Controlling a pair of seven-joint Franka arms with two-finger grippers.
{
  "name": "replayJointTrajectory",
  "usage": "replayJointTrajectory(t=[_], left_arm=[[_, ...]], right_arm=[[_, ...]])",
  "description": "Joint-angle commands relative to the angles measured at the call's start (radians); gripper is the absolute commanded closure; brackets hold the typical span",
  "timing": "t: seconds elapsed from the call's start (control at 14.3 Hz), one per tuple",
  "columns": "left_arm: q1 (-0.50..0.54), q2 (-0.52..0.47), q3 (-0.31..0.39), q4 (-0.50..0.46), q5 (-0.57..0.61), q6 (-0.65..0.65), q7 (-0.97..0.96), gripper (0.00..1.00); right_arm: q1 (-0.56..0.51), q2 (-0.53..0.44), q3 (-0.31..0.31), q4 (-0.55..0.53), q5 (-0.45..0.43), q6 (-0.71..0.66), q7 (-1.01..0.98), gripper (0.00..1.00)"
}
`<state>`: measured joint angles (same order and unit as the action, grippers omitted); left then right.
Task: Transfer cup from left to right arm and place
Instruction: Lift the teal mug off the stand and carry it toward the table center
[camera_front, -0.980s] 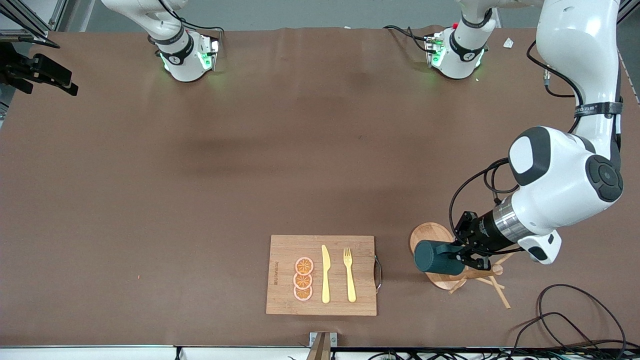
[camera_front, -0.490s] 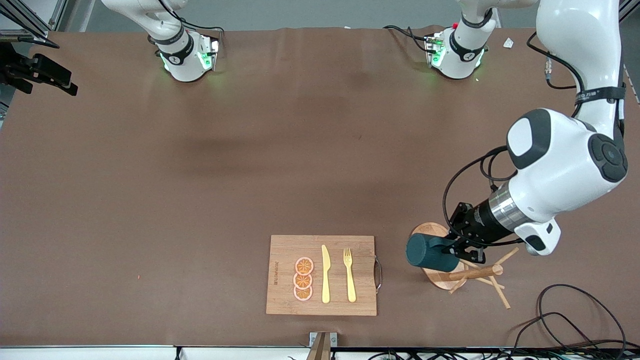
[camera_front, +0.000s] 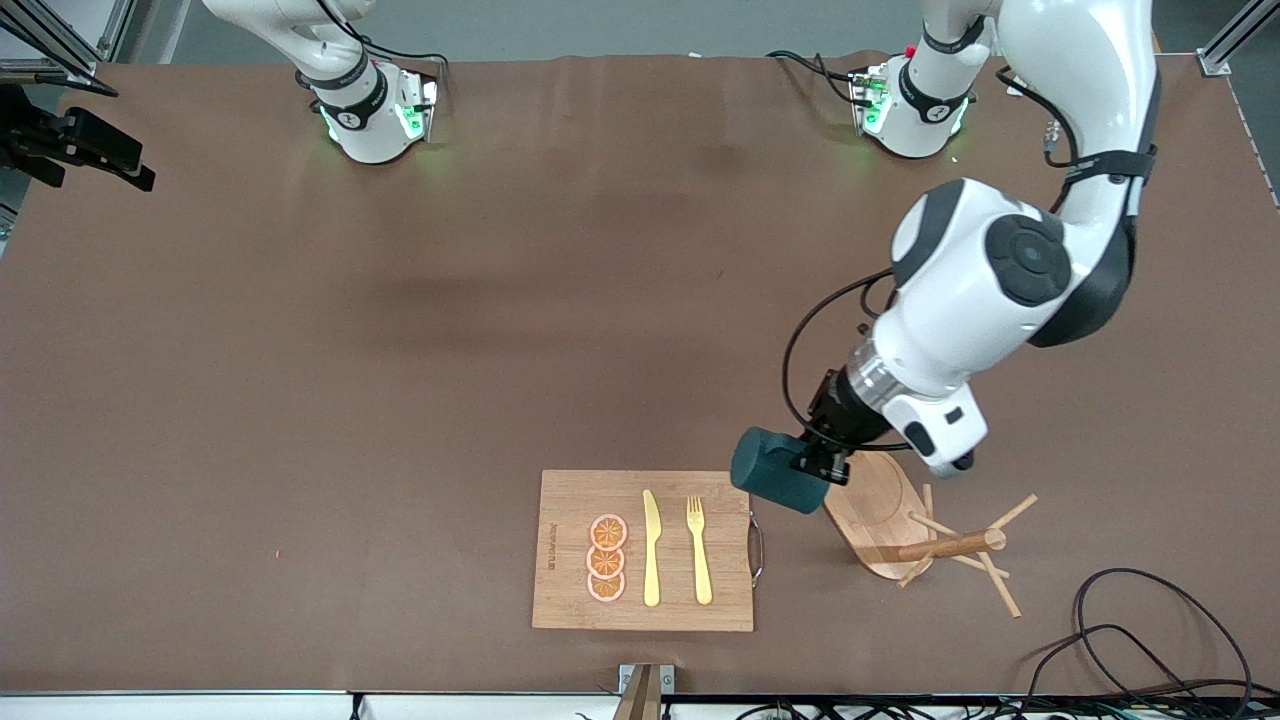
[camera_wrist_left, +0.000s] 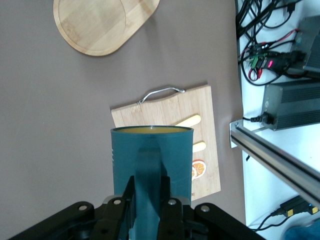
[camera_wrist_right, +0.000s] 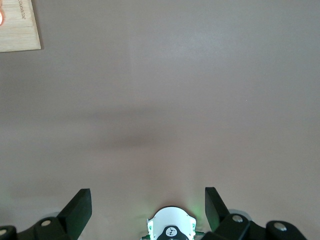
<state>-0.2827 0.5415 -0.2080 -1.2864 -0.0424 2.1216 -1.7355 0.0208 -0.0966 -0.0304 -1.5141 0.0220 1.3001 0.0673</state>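
Teal cup (camera_front: 778, 482) is up in the air, lying on its side in the left pincer (camera_front: 818, 465), which is clamped on its handle. It hangs over the bare tabletop (camera_front: 400, 350) between the cutting board (camera_front: 570, 560) and the wooden rack base (camera_front: 878, 512). In the left wrist view you can see the cup (camera_wrist_left: 151, 160) with its open mouth pointing away from the wrist, the board (camera_wrist_left: 165, 112) under it.

The right pincer (camera_wrist_right: 147, 200) is spread wide with nothing in it, parked high over empty tabletop near its own base, so that arm's just waiting.

For the handoff, I'd carry the cup toward the middle at a steady height and keep the body side exposed. The handle's taken, so the right pincer has to bite across the wall or rim. Don't let go until the right side has clearly closed.
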Motion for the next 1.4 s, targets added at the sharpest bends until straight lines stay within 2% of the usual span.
replayJointTrajectory(t=[0.0, 0.35, 0.49, 0.7, 0.84, 1.26, 1.33], left_arm=[[-0.044, 0.020, 0.009, -0.002, 0.090, 0.017, -0.041, 1.00], [-0.125, 0.049, 0.007, -0.004, 0.240, 0.021, -0.101, 1.00], [-0.147, 0.055, 0.009, -0.005, 0.286, 0.061, -0.122, 1.00], [-0.182, 0.063, 0.006, -0.005, 0.406, 0.067, -0.147, 1.00], [-0.191, 0.066, 0.007, -0.005, 0.421, 0.069, -0.147, 1.00], [-0.265, 0.055, 0.012, -0.033, 0.622, 0.049, -0.171, 1.00], [-0.289, 0.055, 0.012, -0.053, 0.697, 0.035, -0.206, 1.00]], right_arm=[[-0.012, -0.017, 0.004, -0.018, 0.009, -0.002, -0.001, 0.00], [-0.015, -0.017, 0.004, -0.020, 0.009, -0.002, -0.001, 0.00], [-0.015, -0.017, 0.004, -0.020, 0.009, -0.002, -0.001, 0.00], [-0.015, -0.017, 0.004, -0.020, 0.009, -0.002, -0.001, 0.00], [-0.015, -0.017, 0.004, -0.020, 0.009, -0.002, -0.001, 0.00], [-0.015, -0.015, 0.004, -0.015, 0.009, -0.010, -0.001, 0.00], [-0.015, -0.014, 0.006, -0.011, 0.012, -0.008, 0.000, 0.00]])
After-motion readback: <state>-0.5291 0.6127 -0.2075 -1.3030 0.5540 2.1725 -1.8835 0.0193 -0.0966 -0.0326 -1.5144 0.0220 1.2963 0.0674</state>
